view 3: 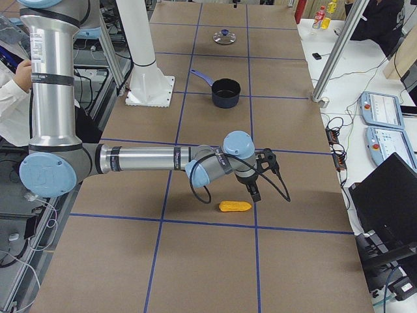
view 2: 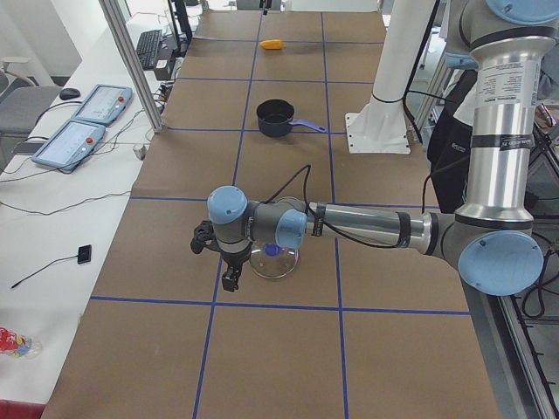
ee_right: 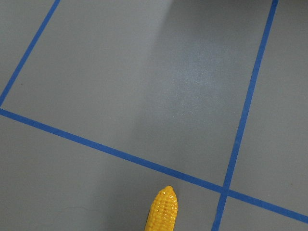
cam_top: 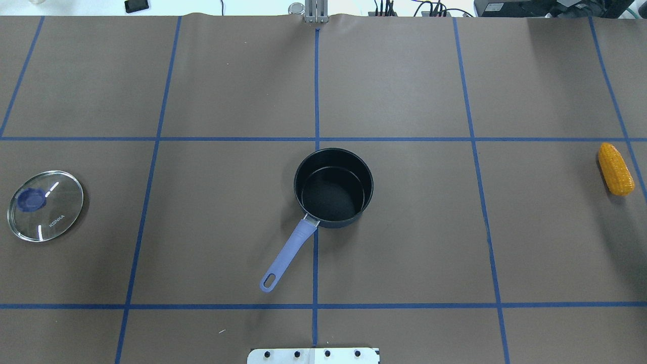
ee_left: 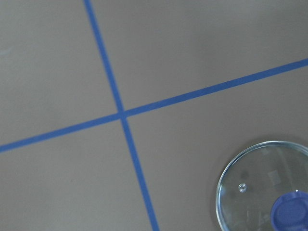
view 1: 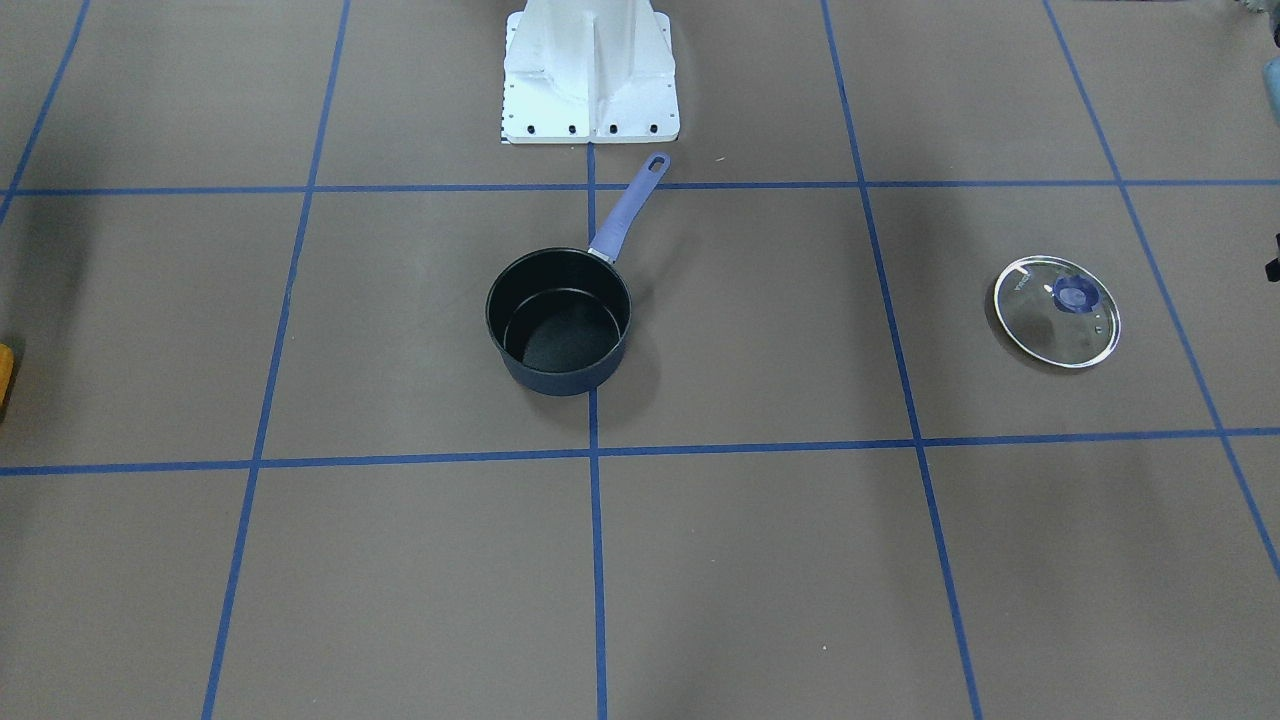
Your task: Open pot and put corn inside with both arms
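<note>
You had the pot (cam_top: pixel 331 194) standing open and upright near the middle of the tabletop (cam_top: pixel 404 242), nothing inside it. Its purple handle (cam_top: pixel 290 247) pointed back toward the white base pedestal (view 1: pixel 590 70), angled slightly to the robot's left.

The glass lid (cam_top: pixel 45 206) lay flat, blue knob up, far out on the robot's left side and well apart from the pot. The corn (cam_top: pixel 615 169) lay on its side at the far right end of the tabletop, equally well apart from the pot and touching nothing else.

Your left arm (view 2: pixel 367 229) reached across the tabletop, its left fingers (view 2: pixel 230 281) hanging well above the height of the lid, on the side away from the robot. Its wrist camera caught only part of the lid, in the lower right corner.

Your right arm (view 3: pixel 143 158) reached out likewise, its right fingers (view 3: pixel 253 192) well above the corn. Its wrist camera showed the cob's tip at the bottom edge.

Both pairs of fingers were wide apart.
</note>
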Tool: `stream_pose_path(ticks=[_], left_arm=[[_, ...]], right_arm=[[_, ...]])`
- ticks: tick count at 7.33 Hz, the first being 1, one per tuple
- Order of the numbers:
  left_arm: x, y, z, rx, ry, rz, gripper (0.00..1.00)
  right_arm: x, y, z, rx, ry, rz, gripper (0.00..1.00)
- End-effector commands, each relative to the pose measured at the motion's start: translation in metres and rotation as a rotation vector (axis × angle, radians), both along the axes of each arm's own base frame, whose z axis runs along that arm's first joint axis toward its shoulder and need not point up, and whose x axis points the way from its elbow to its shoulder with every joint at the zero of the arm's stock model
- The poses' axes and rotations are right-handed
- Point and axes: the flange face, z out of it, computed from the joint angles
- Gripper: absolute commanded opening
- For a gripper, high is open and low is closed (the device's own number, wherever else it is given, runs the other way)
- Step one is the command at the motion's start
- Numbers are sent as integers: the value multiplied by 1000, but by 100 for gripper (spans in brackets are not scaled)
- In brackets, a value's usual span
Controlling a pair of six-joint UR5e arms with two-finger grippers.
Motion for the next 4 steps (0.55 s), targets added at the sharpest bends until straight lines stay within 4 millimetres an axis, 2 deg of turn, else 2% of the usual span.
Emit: stream_pose_path(ticks=[1,3,4], left_arm=[[-27,29,37,-58,6,-46,99],[-26,30,39,-69,1,-47,99],[-26,29,38,-66,0,-47,99]], right_arm=[[-10,12,26,-90,-6,15,100],[-27,38,55,-123,51,32,100],[-41,46,59,-134,23,66,100]])
